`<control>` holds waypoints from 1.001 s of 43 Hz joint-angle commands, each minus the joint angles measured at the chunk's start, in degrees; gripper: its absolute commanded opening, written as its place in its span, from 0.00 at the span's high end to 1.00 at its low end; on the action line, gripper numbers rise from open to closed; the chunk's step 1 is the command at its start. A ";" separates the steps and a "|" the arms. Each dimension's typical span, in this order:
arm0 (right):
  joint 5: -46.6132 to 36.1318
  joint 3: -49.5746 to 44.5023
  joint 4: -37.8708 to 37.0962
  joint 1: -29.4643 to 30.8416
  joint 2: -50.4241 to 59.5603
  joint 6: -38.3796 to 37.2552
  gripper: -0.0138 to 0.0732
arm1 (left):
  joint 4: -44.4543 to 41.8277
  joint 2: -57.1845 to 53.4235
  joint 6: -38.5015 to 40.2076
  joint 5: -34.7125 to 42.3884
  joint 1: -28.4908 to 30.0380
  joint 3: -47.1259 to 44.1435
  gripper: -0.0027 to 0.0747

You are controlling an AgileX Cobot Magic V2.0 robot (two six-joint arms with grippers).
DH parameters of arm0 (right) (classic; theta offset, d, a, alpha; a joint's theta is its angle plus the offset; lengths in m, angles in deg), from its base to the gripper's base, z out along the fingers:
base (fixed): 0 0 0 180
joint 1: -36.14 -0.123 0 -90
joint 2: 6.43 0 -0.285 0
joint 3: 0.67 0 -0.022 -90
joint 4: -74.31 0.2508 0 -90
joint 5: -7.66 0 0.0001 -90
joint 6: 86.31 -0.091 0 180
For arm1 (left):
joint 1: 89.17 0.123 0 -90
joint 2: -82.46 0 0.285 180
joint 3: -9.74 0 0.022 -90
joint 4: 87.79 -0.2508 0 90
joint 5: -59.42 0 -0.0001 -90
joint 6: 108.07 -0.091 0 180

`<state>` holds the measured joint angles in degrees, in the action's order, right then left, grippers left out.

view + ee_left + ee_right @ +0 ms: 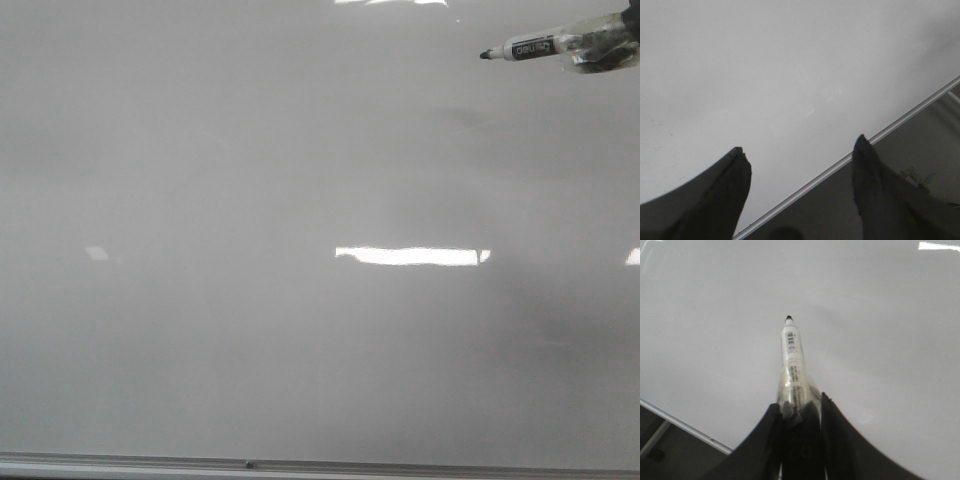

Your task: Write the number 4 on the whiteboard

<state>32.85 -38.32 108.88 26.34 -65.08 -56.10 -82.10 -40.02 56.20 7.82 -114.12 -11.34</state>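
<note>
The whiteboard [250,200] fills the front view, glossy pale grey, with no black stroke on it; the number 4 is not to be seen in any view. My right gripper [799,402] is shut on a white marker [791,347] with a black tip, taped between the fingers. In the front view the marker [530,46] pokes in from the top right corner, tip pointing left, and whether the tip touches the board cannot be told. My left gripper [800,150] stands open over the board's edge with nothing between its fingers. The whiteboard [765,75] lies under it.
A thin grey metal frame [300,464] runs along the board's near edge. The same frame [860,150] crosses the left wrist view, with a darker surface beyond it. Bright light reflections [410,256] lie on the board.
</note>
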 commanded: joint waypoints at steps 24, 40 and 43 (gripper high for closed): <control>-10.69 11.26 2.83 -2.61 -12.73 3.49 0.91 | 0.89 -0.25 0.63 5.67 0.09 1.38 0.41; -8.22 13.49 0.40 -3.54 -19.68 4.39 0.91 | 0.89 -0.25 0.63 5.67 0.09 1.38 0.41; -5.18 13.49 0.40 -5.05 -21.50 6.10 0.91 | 0.89 -0.25 0.63 5.67 0.09 1.38 0.41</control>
<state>27.06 -26.75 109.41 22.61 -85.85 -52.21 -82.03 -40.02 56.20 9.49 -114.12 -11.34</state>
